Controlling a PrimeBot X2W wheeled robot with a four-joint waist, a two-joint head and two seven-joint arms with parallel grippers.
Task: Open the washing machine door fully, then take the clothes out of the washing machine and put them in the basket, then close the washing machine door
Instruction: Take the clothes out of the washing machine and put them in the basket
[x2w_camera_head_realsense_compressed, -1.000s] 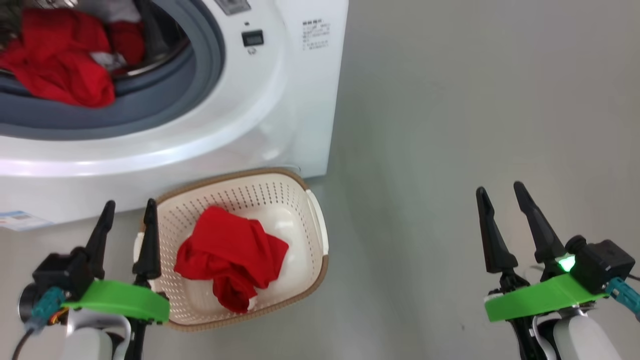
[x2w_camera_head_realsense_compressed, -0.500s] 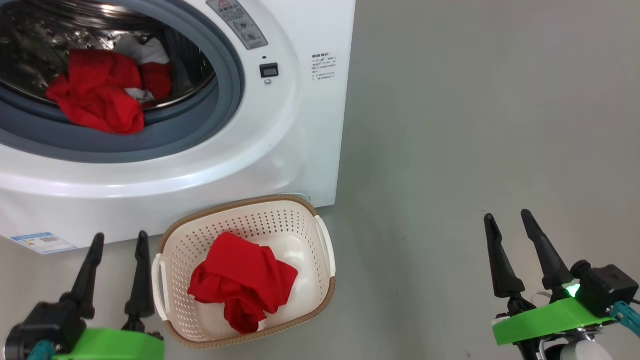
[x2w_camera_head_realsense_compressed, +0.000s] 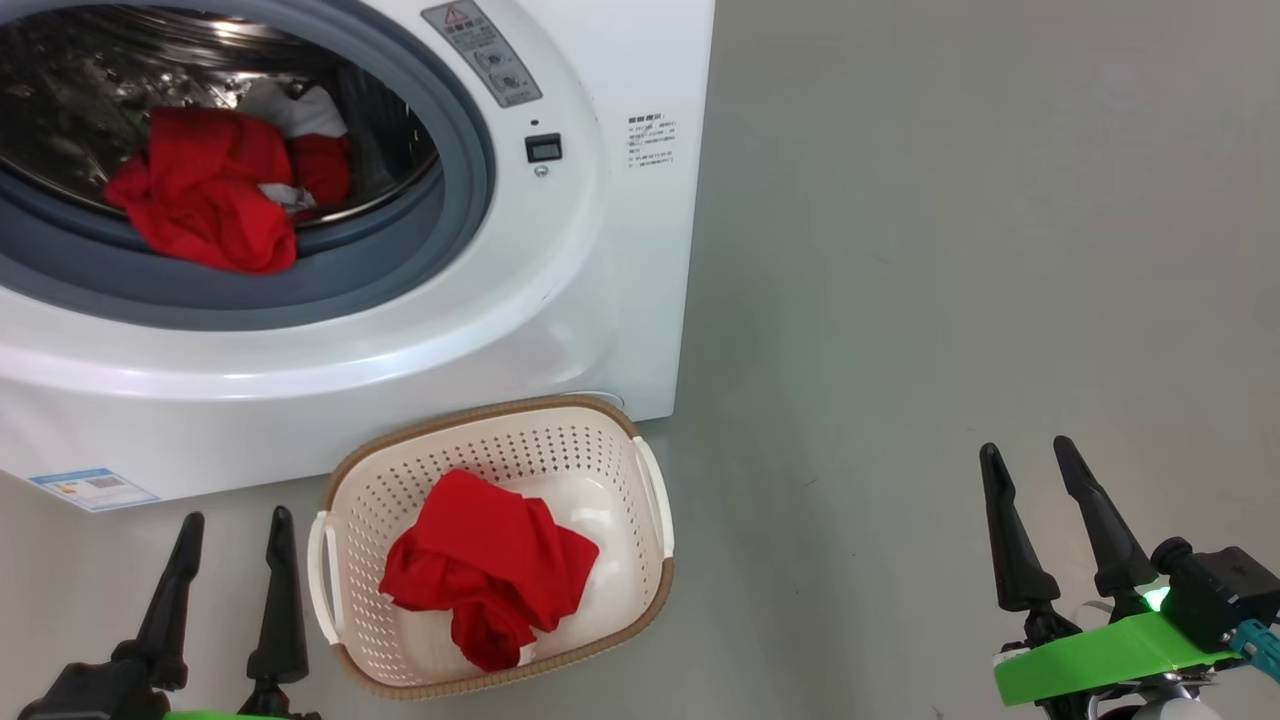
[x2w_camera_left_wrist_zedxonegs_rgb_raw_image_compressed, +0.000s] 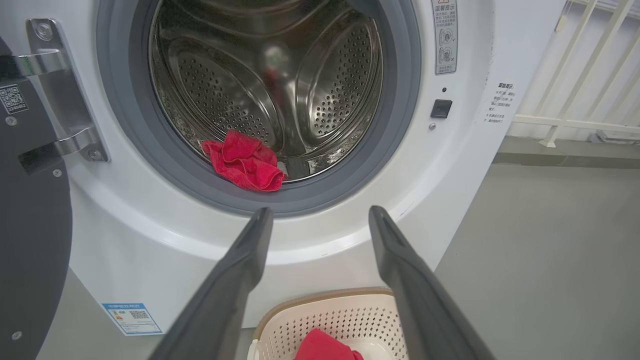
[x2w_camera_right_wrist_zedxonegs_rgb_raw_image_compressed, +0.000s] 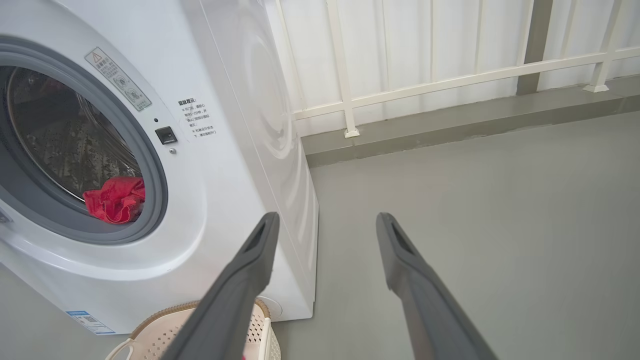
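drawing back from the basket (x2w_camera_head_realsense_compressed: 560, 445) since a second ago, the left gripper (x2w_camera_head_realsense_compressed: 236, 514) is hovering with fingers parted and empty. just to its right the cream perforated basket is sitting on the smooth grey floor (x2w_camera_head_realsense_compressed: 950, 250), holding crumpled red clothes (x2w_camera_head_realsense_compressed: 480, 560). ahead of it the white washing machine (x2w_camera_head_realsense_compressed: 560, 300) is standing open, more red fabric lying at the steel drum (x2w_camera_left_wrist_zedxonegs_rgb_raw_image_compressed: 225, 90) lip, the door (x2w_camera_left_wrist_zedxonegs_rgb_raw_image_compressed: 30, 250) swung far left. the right gripper (x2w_camera_head_realsense_compressed: 1026, 445) is gaping, holding nothing, a white railing (x2w_camera_right_wrist_zedxonegs_rgb_raw_image_compressed: 345, 75) beyond it.
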